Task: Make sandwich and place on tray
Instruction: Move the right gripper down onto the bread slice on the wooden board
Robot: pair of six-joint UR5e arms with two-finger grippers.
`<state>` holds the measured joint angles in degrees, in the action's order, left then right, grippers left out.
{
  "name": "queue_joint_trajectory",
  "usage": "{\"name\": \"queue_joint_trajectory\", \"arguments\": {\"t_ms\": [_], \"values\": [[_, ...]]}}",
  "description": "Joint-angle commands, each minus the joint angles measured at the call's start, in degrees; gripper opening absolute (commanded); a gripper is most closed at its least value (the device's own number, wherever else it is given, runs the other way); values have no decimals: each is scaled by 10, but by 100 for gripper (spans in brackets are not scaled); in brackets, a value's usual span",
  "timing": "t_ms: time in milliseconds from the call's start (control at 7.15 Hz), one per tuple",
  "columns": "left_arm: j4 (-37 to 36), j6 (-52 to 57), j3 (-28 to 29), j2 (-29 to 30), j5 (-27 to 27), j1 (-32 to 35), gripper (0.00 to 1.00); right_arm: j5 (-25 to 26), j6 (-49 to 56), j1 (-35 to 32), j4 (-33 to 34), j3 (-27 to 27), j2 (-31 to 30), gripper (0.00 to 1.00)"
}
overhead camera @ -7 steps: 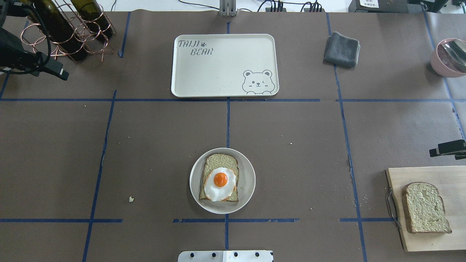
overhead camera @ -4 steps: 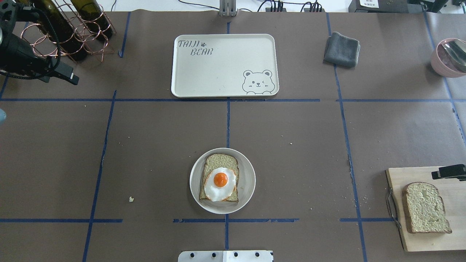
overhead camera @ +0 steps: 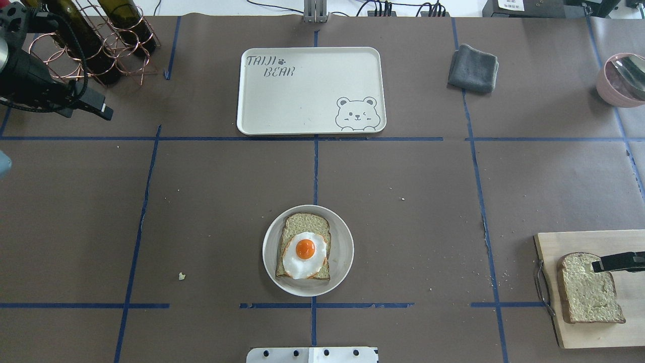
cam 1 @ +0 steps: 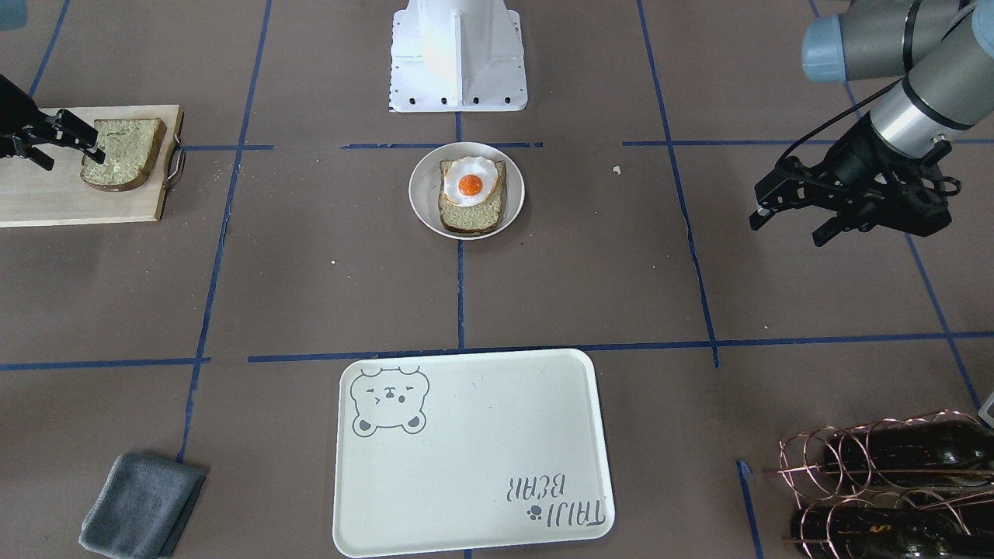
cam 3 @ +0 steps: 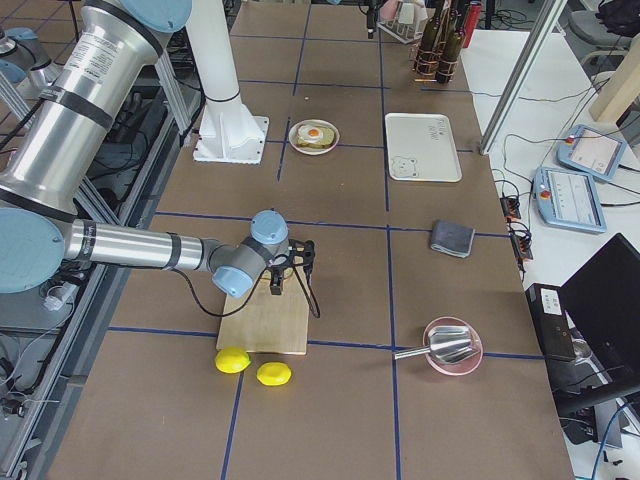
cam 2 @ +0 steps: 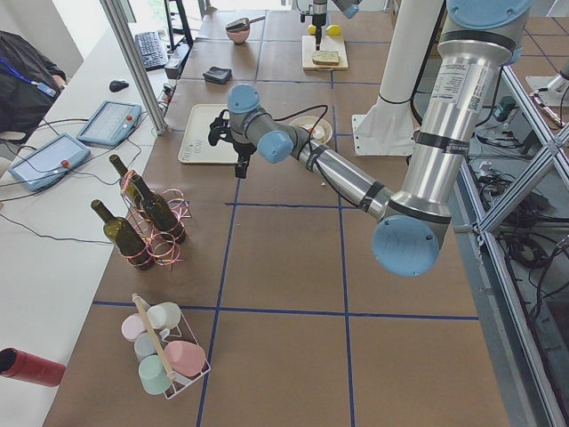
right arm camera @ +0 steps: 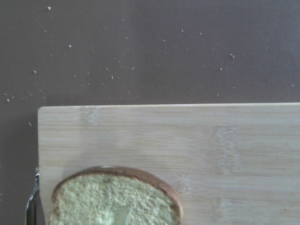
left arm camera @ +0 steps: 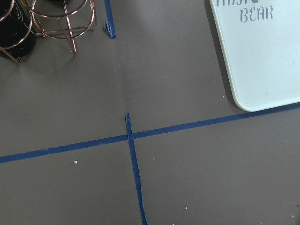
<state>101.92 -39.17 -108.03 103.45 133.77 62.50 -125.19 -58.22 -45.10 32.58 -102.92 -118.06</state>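
Note:
A round whitish plate (overhead camera: 343,247) near the robot holds one bread slice (overhead camera: 301,222) with a fried egg (overhead camera: 304,256) on top. The second bread slice (overhead camera: 586,292) lies on the wooden cutting board (overhead camera: 579,242) at the right edge; it also shows in the front view (cam 1: 120,151). My right gripper (cam 1: 71,154) is open and hovers over that slice's far edge; in the overhead view only one black finger (overhead camera: 612,263) shows. The cream tray (overhead camera: 311,91) with the bear drawing holds nothing. My left gripper (cam 1: 788,229) is open and empty, far left near the bottle rack.
Wine bottles in a copper wire rack (overhead camera: 90,35) stand at the far left. A folded grey cloth (overhead camera: 472,68) lies right of the tray. A pink bowl with a spoon (overhead camera: 622,80) is at the far right. Two lemons (cam 3: 255,368) lie beside the board.
My right gripper has moved toward the robot, from beyond the cutting board to over the loose bread slice. My left gripper has shifted slightly toward the table's middle.

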Motion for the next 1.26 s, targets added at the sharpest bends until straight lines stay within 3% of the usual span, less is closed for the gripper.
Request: {"name": "queue_joint_trajectory", "arguments": {"t_ms": [0,420,699,1119], "values": [[0,-3,0,-1,0,0,100,3,0,19,-1,0,-9,92],[0,-3,0,-2,0,0,100,-1,0,38,-2,-4,-20,67],[0,-3,0,-2,0,0,100,-2,0,48,-2,-9,-23,58],[0,-3,0,-3,0,0,100,-2,0,48,-1,-10,-25,19]]}}
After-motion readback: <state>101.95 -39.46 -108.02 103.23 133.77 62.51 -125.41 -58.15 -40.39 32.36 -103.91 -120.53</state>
